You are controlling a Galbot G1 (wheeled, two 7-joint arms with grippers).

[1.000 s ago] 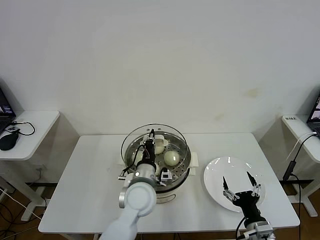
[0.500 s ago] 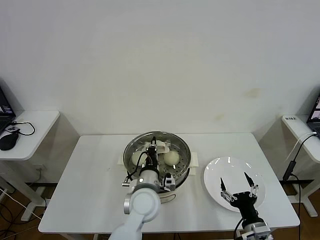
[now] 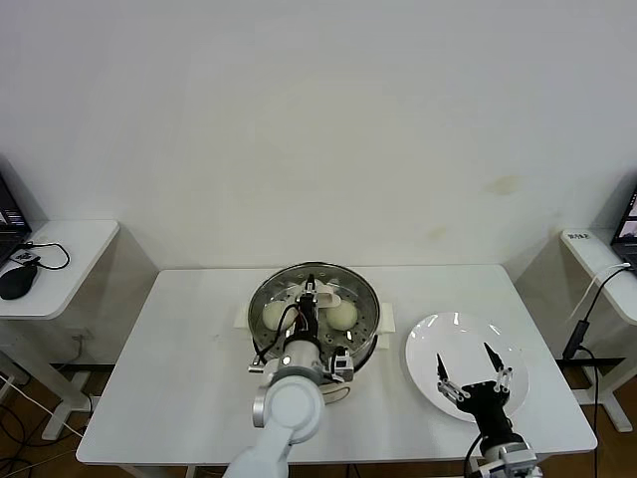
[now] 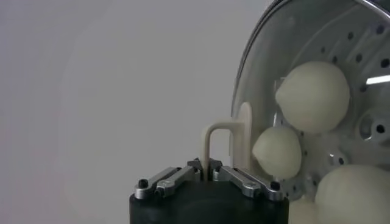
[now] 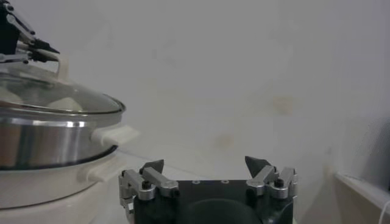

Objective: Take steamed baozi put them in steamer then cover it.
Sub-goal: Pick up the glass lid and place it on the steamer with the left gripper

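The steamed baozi sit inside the steamer at the middle of the table, seen through the cover, which lies level on the steamer's rim. The left gripper is pinched shut on the cover's handle, probably to seat the lid squarely; the right gripper waits spread wide, holding nothing, over the plate beside the steamer
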